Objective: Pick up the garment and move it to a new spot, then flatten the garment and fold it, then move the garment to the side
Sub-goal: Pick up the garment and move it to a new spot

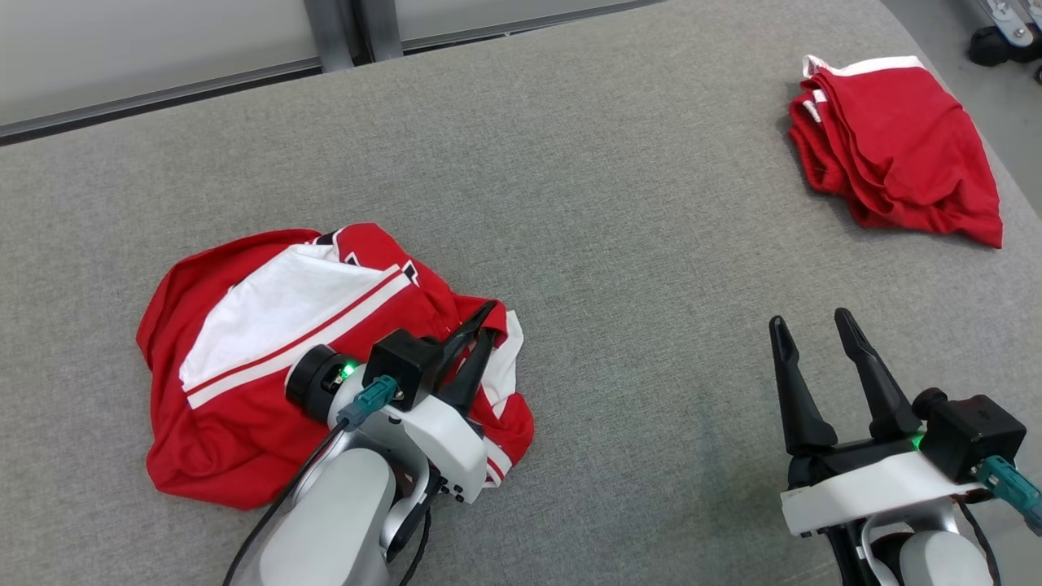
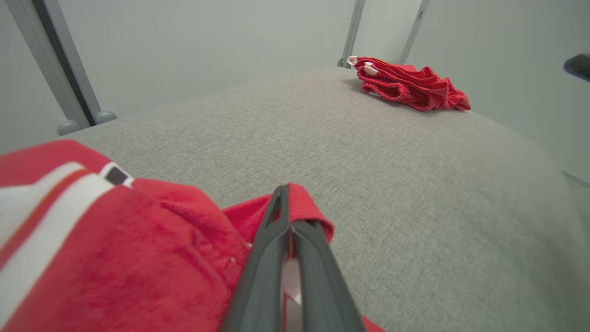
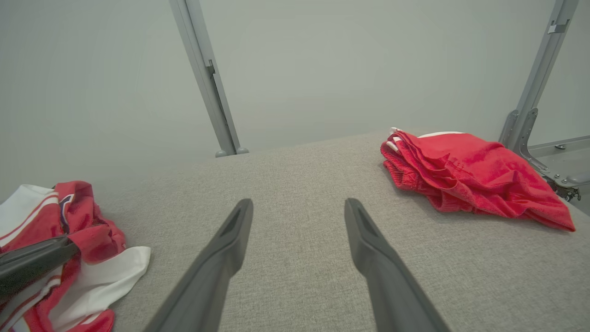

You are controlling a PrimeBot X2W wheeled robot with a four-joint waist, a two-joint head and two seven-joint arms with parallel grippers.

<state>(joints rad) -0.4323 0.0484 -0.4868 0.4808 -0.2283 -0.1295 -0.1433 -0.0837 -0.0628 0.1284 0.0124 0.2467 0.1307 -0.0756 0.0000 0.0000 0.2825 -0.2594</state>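
Garment (image 1: pixel 244 342) is lying crumpled at the left of the grey surface (image 1: pixel 570 203), leaving open room across the middle — a folded red pile (image 1: pixel 895 146) is occupying the far right corner. Left gripper (image 1: pixel 487 317) is pinching the garment's right edge, seemingly for lifting; right gripper (image 1: pixel 810 319) is hovering spread wide, empty.

left end effector (image 1: pixel 488 319) pinched closed, right end effector (image 1: pixel 810 319) spread wide

Two garments: one crumpled garment (image 1: pixel 236 366), one folded garment (image 1: pixel 895 146).
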